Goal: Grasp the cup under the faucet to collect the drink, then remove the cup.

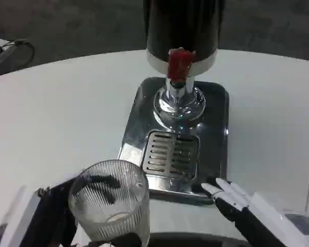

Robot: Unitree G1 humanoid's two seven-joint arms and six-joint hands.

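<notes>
I see left hand [51, 216] wrapped around ribbed clear cup [110, 203], upright at table's [51, 113] near edge, just left of drip grate [171, 154], not under red faucet lever [179, 64]. Right hand [242, 203] empty, fingers extended, tips touching dispenser base [216, 128].

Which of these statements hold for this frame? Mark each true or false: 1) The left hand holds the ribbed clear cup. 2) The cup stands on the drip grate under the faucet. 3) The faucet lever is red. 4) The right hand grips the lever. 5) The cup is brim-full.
1) True: the left hand holds the ribbed clear cup.
2) False: the cup is in front of the chrome base, left of the drip grate.
3) True: the lever is red.
4) False: the right hand is low by the base's front corner.
5) False: its upper part looks empty.
</notes>
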